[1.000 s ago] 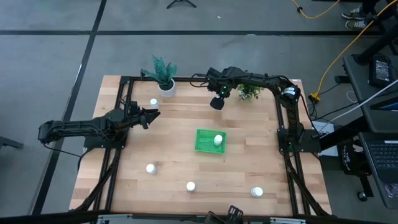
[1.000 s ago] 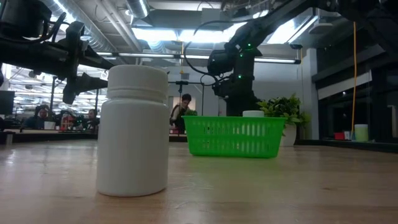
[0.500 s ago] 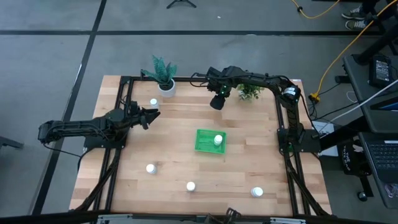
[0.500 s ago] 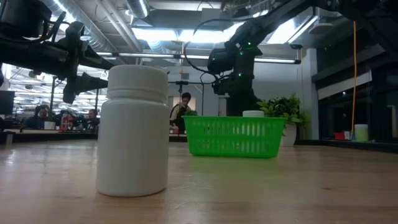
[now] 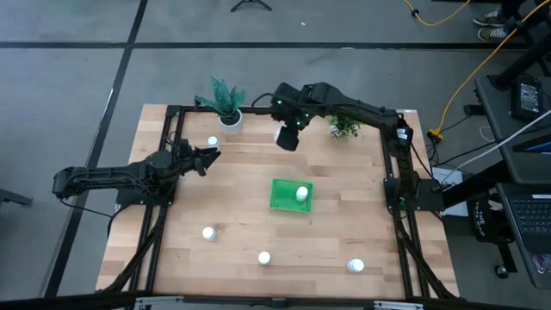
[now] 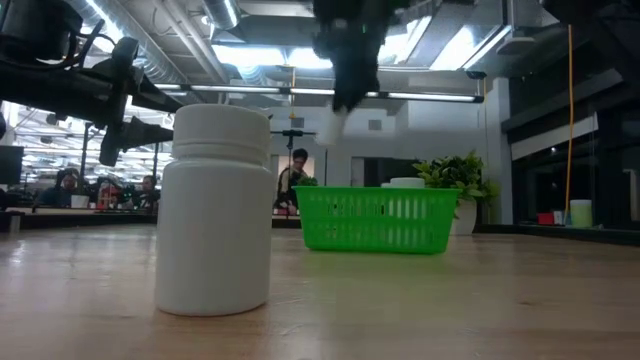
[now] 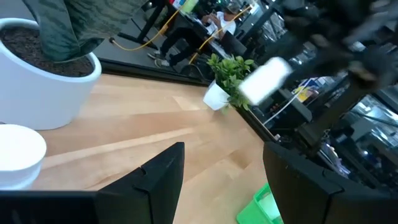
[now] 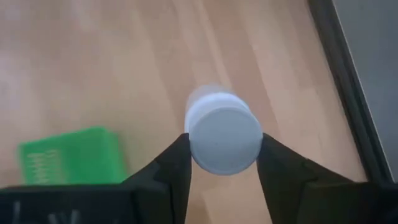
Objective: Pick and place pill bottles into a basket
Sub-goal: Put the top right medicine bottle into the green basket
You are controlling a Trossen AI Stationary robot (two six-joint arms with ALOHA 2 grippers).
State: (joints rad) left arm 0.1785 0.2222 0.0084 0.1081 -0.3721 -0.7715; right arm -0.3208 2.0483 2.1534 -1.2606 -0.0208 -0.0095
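Observation:
My right gripper is above the table's far middle, shut on a white pill bottle. The bottle also shows in the low view, high above the table. The green basket sits mid-table with one bottle standing in it. My left gripper is open and empty at the far left, near a bottle that stands on its base. Three more bottles stand toward the near edge: one on the left, one in the middle and one on the right. My right gripper pinches the bottle between its two fingers, which press on opposite sides of the bottle at the end nearest the wrist camera. The fingers come from above, pointing down. The bottle hangs below them, tilted and lifted clear of the table.
A plant in a white pot stands at the far left and a smaller plant at the far right. Dark frame rails run along the table's left and right sides. People are in the room behind.
My right gripper has gone up and toward the table's left edge. The bottle now shows below it, lifted clear of the table. My left gripper has stayed where it was.

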